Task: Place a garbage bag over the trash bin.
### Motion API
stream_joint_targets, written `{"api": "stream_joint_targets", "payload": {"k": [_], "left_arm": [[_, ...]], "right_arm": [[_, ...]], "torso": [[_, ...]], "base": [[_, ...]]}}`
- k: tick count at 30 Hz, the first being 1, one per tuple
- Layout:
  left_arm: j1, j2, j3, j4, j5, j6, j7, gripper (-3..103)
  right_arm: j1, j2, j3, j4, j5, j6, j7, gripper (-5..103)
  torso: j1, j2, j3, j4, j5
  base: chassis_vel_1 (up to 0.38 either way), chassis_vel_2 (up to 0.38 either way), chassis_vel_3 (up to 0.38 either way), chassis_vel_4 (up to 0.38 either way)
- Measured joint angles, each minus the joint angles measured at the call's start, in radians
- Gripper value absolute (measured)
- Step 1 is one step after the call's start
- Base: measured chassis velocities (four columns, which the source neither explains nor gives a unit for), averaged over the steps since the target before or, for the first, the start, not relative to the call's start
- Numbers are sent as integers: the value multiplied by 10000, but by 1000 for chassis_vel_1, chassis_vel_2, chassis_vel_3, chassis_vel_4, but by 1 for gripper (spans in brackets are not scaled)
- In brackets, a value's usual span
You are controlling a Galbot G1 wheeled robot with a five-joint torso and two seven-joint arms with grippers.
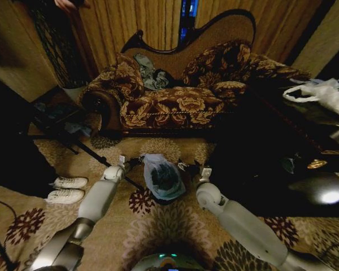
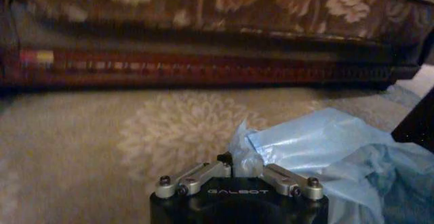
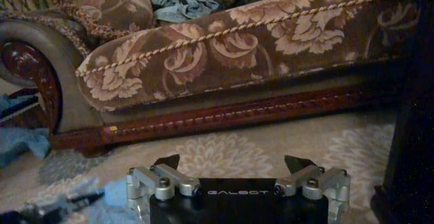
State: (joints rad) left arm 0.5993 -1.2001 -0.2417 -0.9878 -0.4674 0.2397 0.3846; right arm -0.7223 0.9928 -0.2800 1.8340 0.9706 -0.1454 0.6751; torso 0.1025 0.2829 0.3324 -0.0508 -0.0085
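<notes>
A long brown floral-upholstered sofa with a carved dark wood frame (image 1: 175, 90) spans the upper middle of the head view, above a beige flowered carpet (image 1: 158, 226). At the centre of that view, between the two pale arms, stands the small round black trash bin (image 1: 165, 199), nearly hidden under the thin pale blue translucent garbage bag (image 1: 163, 176), whose mouth is spread over the rim and whose film looks wrinkled and slack, sagging inward. The left gripper (image 2: 239, 169) sits at the bag's left edge with its jaws drawn together on a fold of film. The right gripper (image 3: 233, 164) sits just beside the bag's right edge, jaws apart and holding nothing. The risk, as I judge it: the bag is held on one side only, so a pull could drag the loose film off the rim, or tip the light bin.
</notes>
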Motion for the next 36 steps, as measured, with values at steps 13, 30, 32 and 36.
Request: {"api": "stream_joint_targets", "payload": {"k": [13,30,32,36], "left_arm": [[-116,-757,-440,1282,-189,34,440,0],[-294,-1447,-645,2517,548,217,691,0],[-299,-1487,-683,2614,666,276,575,0],[-354,-1508,-704,2824,798,275,523,0]], "right_arm": [[-122,-6,-56,47,-142,124,-168,100],[-138,-69,-53,245,-252,188,-450,100],[-190,-127,-33,316,-265,204,-452,100],[-252,-207,-23,416,-277,213,-451,100]], "torso": [[0,0,0,0,1],[0,0,0,1,1],[0,0,0,0,1],[-1,0,0,-1,2]], "base": [[0,0,0,0],[0,0,0,0],[0,0,0,0],[0,0,0,0]]}}
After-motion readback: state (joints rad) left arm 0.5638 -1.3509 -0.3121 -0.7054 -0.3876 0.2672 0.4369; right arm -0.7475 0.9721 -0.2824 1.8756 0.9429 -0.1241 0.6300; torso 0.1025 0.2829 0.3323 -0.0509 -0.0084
